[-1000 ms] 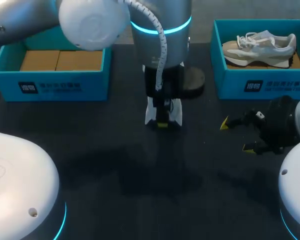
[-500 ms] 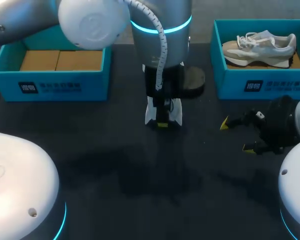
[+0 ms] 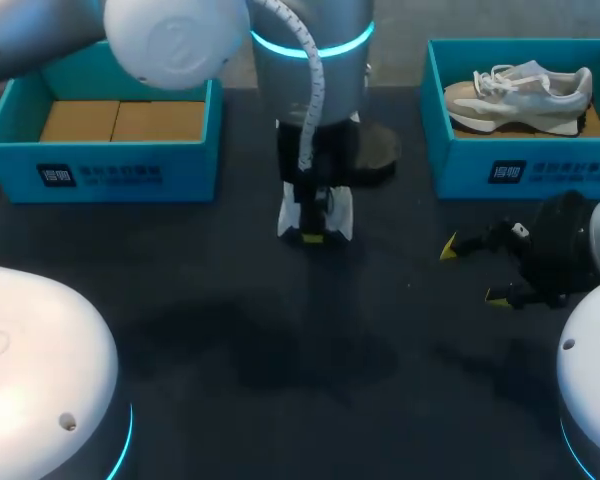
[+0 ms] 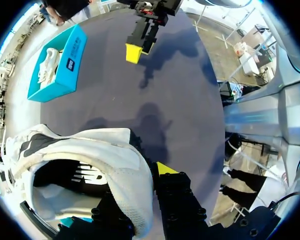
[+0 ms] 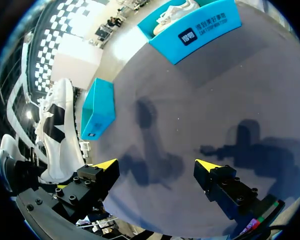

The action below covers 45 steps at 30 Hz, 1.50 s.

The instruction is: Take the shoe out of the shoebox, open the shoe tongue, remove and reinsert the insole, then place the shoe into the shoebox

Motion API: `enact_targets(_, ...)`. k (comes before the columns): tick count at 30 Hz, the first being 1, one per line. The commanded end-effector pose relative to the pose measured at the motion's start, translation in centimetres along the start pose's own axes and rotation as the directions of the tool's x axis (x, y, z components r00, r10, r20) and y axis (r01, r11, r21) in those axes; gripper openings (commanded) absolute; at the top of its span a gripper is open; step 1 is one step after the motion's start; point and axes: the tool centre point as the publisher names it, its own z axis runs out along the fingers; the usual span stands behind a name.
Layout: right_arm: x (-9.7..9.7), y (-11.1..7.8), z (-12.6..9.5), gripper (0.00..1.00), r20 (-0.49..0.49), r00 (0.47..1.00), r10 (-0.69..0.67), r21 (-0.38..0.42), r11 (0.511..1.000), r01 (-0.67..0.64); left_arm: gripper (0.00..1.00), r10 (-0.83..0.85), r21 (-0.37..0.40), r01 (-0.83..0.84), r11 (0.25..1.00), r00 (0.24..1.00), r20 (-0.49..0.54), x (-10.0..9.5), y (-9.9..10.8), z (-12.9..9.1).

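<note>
My left arm reaches in over the table's middle, its gripper (image 3: 312, 232) shut on the collar of a white shoe (image 3: 340, 213) with black markings, which hangs above the table, largely hidden under the wrist. In the left wrist view the shoe's opening (image 4: 75, 175) lies beside the gripper (image 4: 142, 180), the fabric edge pinched between the fingers. An open blue shoebox (image 3: 110, 160) with a bare cardboard floor stands at the back left. My right gripper (image 3: 472, 270) hovers open at the right with nothing between its fingers (image 5: 155, 165).
A second blue shoebox (image 3: 525, 165) at the back right holds a beige-and-white sneaker (image 3: 520, 88). The dark tabletop (image 3: 280, 360) spreads between the two boxes and toward the front.
My left arm has shifted slightly left and toward the back, carrying the shoe with it. The right arm has stayed still.
</note>
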Motion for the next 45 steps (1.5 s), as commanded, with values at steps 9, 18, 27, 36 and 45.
enact_targets(9, 0.1, -0.2, -0.1, 1.0, 0.005, 1.0, 0.001, -0.003, 1.0, -0.001, 0.0, 0.006, -0.016, -0.006, 1.0, 0.999, -0.043, -2.9, 7.5, -0.2)
enact_targets(18, 0.1, -0.2, -0.1, 1.0, 0.005, 1.0, 0.001, -0.003, 1.0, -0.001, 0.0, 0.002, -0.036, -0.004, 0.999, 0.998, -0.06, -4.7, 12.3, 0.3)
enact_targets(27, 0.1, -0.2, -0.1, 1.0, 0.005, 1.0, 0.001, -0.003, 1.0, -0.001, 0.0, -0.065, -0.045, 0.063, 0.997, 0.996, -0.058, -7.2, 17.9, -0.3)
enact_targets(36, 0.1, -0.2, -0.1, 1.0, 0.005, 1.0, 0.001, -0.003, 1.0, -0.001, 0.0, -0.134, -0.042, 0.132, 0.99, 0.99, -0.054, -9.9, 23.1, -0.3)
enact_targets(45, 0.1, -0.2, -0.1, 1.0, 0.005, 1.0, 0.001, -0.003, 1.0, -0.001, 0.0, -0.213, -0.039, 0.211, 0.977, 0.975, -0.065, -13.1, 28.0, -0.1)
